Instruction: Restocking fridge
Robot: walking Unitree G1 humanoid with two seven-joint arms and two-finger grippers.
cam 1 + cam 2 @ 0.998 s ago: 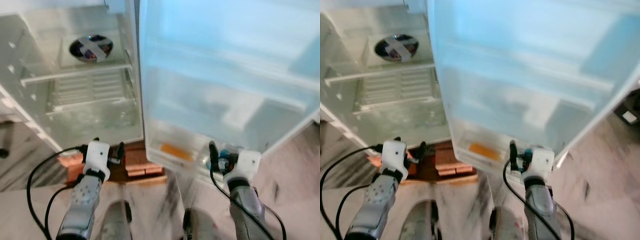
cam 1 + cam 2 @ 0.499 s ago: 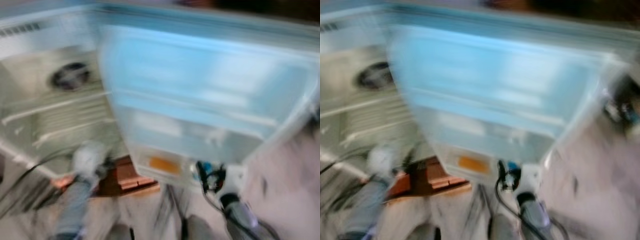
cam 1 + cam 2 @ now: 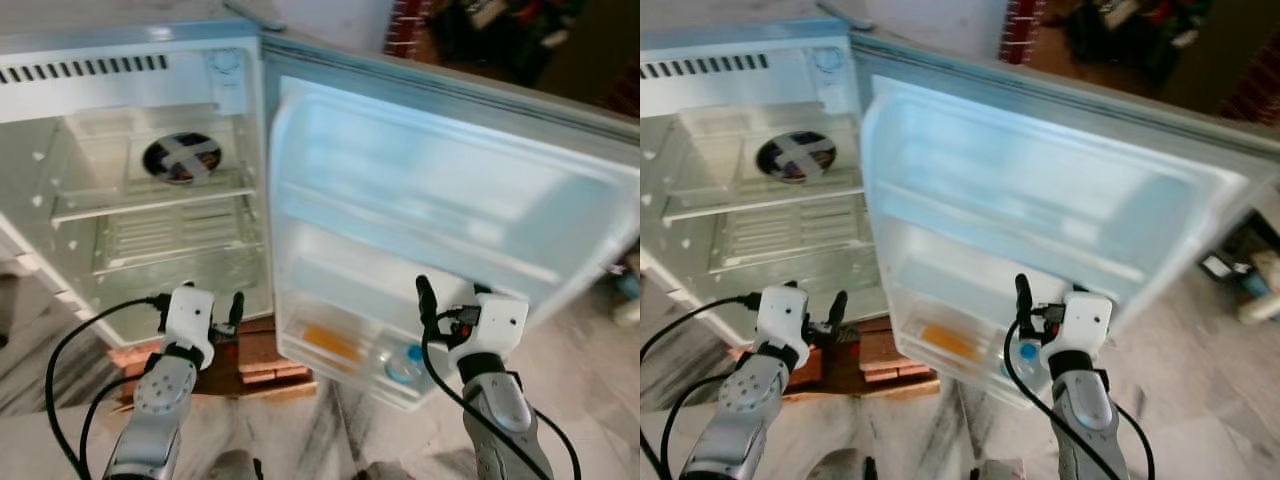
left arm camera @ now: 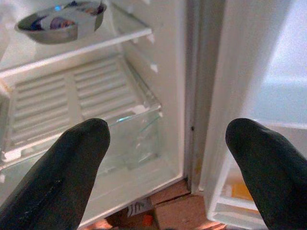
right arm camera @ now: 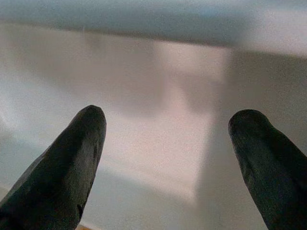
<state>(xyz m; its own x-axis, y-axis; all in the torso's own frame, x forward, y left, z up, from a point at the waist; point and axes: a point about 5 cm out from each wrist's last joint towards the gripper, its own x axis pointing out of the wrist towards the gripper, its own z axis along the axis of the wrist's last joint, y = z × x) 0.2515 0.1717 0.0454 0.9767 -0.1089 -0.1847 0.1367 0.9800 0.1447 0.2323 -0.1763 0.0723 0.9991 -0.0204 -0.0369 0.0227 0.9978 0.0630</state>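
The small fridge (image 3: 130, 75) stands open, its door (image 3: 450, 190) swung out to the right. A taped steel bowl (image 3: 181, 158) sits on the upper shelf and shows again as the bowl (image 4: 60, 21) in the left wrist view. The door's lowest bin holds an orange packet (image 3: 330, 345) and a blue-capped bottle (image 3: 408, 362). My left gripper (image 3: 200, 303) is open and empty, low in front of the cabinet's bottom edge, facing the clear crisper drawer (image 4: 129, 134). My right gripper (image 3: 450, 297) is open and empty, close to the door's inner wall (image 5: 163, 96) just above that bin.
Red-brown bricks (image 3: 265, 355) prop the fridge off the marble floor (image 3: 590, 400). Dark clutter (image 3: 500, 30) lies behind the door's top edge. Black cables (image 3: 60, 370) loop from both wrists. The wire shelf (image 3: 170, 225) under the bowl is bare.
The camera has swung and steadied after a blur, and the fridge's top and vent now show. Both grippers have risen, open as before.
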